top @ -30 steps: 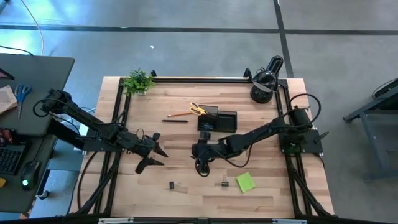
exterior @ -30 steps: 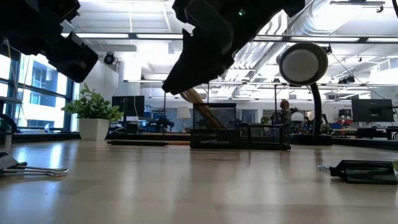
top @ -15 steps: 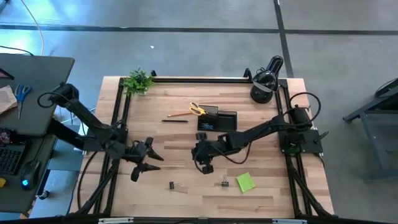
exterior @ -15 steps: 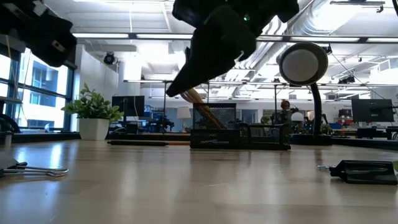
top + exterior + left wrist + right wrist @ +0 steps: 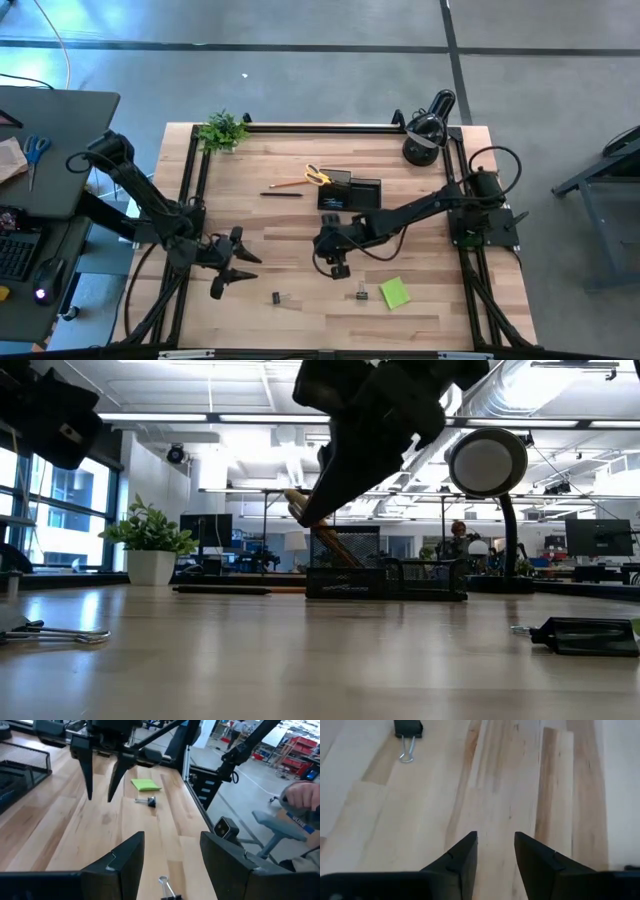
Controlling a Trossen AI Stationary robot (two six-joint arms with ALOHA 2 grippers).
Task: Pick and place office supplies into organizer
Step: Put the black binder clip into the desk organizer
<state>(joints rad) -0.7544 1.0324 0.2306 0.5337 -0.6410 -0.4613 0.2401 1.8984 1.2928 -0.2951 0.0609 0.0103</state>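
Note:
The black organizer (image 5: 352, 192) stands at the table's far middle, and yellow-handled scissors (image 5: 316, 176) lean out of its taller left section. An orange pencil (image 5: 288, 184) and a black pen (image 5: 283, 194) lie flat to its left. Near the front edge lie two black binder clips (image 5: 278, 297) (image 5: 361, 293) and the lime-green sticky pad (image 5: 394, 293). My right gripper (image 5: 495, 850) hovers open over bare wood at mid-table, slanting down, with nothing between its fingers. My left gripper (image 5: 172, 855) stands open at the table's left side, above a binder clip (image 5: 167, 890).
A black domed lamp (image 5: 425, 132) stands at the far right corner and a small green plant (image 5: 222, 130) at the far left. A black frame rail (image 5: 330, 128) runs along the far edge. Bare wood lies between the two grippers.
My left gripper has swung toward the table's near edge and a little to the left, turning as it went, and stays open. My right gripper has tipped a little steeper over the same spot. No object has moved.

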